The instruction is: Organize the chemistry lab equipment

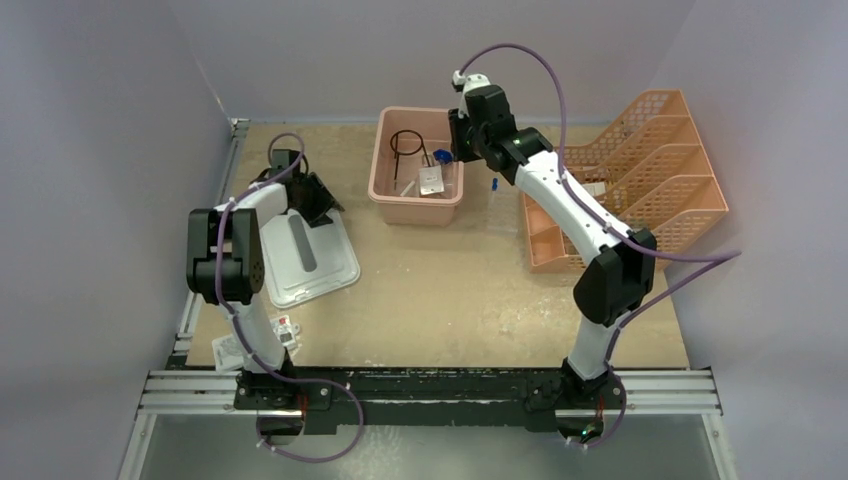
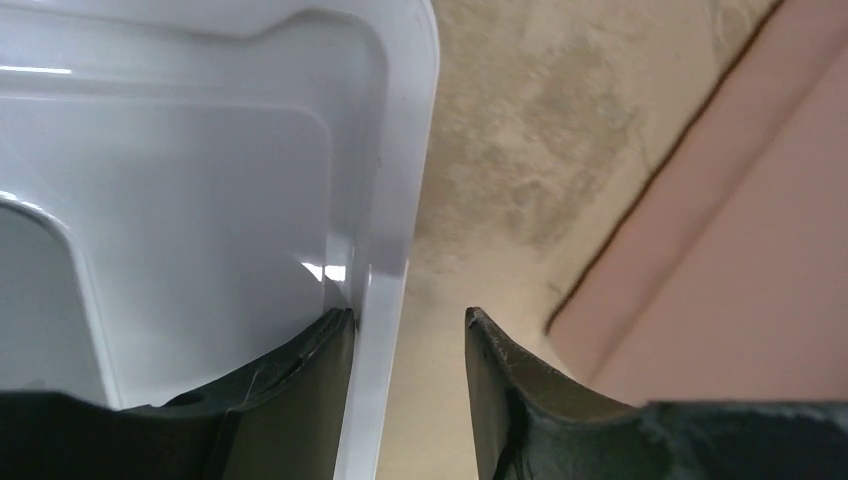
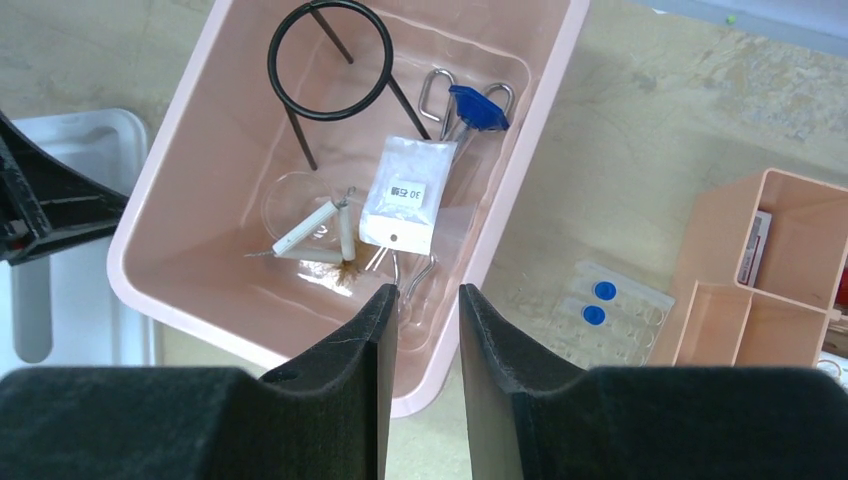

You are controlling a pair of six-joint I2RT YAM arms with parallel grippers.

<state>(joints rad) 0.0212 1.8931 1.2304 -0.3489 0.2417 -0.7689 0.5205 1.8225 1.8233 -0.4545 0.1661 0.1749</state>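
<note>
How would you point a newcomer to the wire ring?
Find the pink tub at the far middle of the table. The wire ring lies in its far left corner. It alone is a black circle with legs; the packet and triangle beside it are white.

The right gripper (image 3: 427,300) hangs over the right wall of the pink plastic tub (image 3: 180,200), jaws a narrow gap apart. Ahead of the fingertips the tub floor is crowded by:
- a white packet (image 3: 408,195)
- a wire triangle with white tubes (image 3: 315,235)
- a black wire ring (image 3: 330,60)
- blue-handled metal tongs (image 3: 478,105)

Right of the fingers, bare tabletop (image 3: 620,150) runs to a clear blister pack (image 3: 600,305) and an orange rack (image 3: 715,250).

At the left gripper (image 2: 408,320), the rim of a white plastic lid (image 2: 395,250) stands between the parted fingers, against the left one. Tabletop lies open ahead of the right finger. The tub wall closes the right side.
</note>
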